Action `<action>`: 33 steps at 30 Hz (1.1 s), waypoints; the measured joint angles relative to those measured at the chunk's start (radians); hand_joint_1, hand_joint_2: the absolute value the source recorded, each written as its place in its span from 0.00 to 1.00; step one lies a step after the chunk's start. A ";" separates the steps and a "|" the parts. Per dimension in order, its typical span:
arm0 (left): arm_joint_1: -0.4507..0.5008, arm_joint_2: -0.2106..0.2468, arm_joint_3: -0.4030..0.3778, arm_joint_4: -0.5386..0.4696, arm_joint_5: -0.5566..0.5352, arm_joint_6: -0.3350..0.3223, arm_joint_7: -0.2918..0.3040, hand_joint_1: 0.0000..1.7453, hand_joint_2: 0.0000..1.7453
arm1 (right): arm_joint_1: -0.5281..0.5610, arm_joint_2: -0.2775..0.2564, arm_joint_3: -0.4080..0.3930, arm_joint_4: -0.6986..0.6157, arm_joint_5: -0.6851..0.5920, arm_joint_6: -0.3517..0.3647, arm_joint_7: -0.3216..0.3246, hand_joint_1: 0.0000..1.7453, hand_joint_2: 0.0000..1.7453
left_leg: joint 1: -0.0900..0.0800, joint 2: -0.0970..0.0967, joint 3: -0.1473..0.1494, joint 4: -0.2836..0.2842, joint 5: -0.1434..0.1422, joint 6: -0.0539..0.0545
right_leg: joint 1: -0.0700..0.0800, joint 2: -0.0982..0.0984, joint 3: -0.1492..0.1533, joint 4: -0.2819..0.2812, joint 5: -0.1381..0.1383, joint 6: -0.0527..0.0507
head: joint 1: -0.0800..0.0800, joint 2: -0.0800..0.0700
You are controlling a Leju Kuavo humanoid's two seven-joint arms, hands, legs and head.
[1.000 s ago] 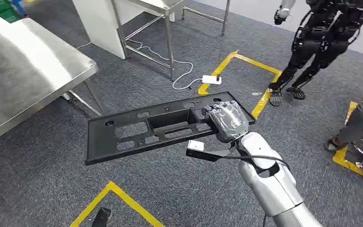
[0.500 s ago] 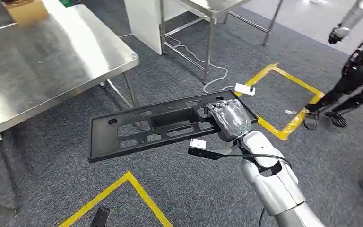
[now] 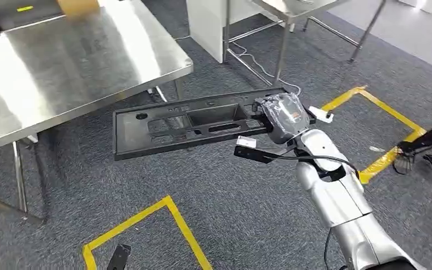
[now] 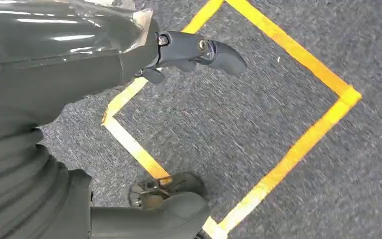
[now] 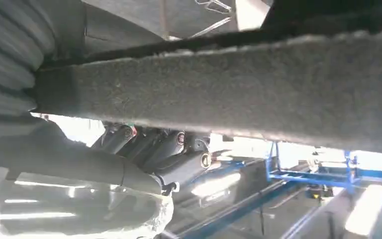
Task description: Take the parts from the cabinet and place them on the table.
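Note:
A long black plastic panel (image 3: 185,124) with several cut-outs hangs flat above the carpet, and my right hand (image 3: 284,115) grips its right end. Its left end reaches near the corner of the steel table (image 3: 62,62), which stands at the upper left. In the right wrist view the panel's fuzzy underside (image 5: 229,94) crosses the picture, with the dark fingers (image 5: 164,149) curled under it. My left hand (image 4: 69,74) hangs over the carpet, finger and thumb apart, holding nothing.
A cardboard box (image 3: 79,5) sits at the table's far edge. Behind stands a second steel frame table (image 3: 281,11), with a white cable (image 3: 259,62) on the floor. Yellow tape squares (image 3: 163,208) mark the carpet. Another black robot's feet (image 3: 427,157) are at the right.
The whole view has swung round: the steel table now lies larger and closer at the left. My right hand still holds the panel, now higher in the picture and nearer the table's corner.

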 joint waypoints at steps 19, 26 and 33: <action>0.002 -0.022 0.007 0.000 -0.002 0.010 0.009 0.00 1.00 | 0.003 -0.032 -0.024 0.027 0.001 -0.002 0.002 0.99 1.00 | 0.007 -0.234 -0.003 -0.012 0.009 0.008 | 0.000 0.109 -0.032 0.005 0.024 0.036 | 0.015 0.000; 0.004 -0.025 0.007 0.001 -0.008 0.013 0.012 0.00 1.00 | -0.001 -0.029 -0.022 0.029 0.004 0.012 0.002 0.99 1.00 | 0.009 -0.090 -0.164 0.297 -0.122 -0.019 | -0.003 0.044 -0.021 -0.002 0.018 -0.008 | -0.001 0.000; -0.002 -0.023 0.008 0.000 -0.005 0.017 0.012 0.00 1.00 | -0.011 -0.023 -0.017 0.031 0.006 0.014 0.002 0.99 1.00 | -0.015 -0.021 -0.011 -0.003 0.003 0.016 | 0.015 -0.032 0.001 -0.004 -0.003 0.007 | 0.001 0.000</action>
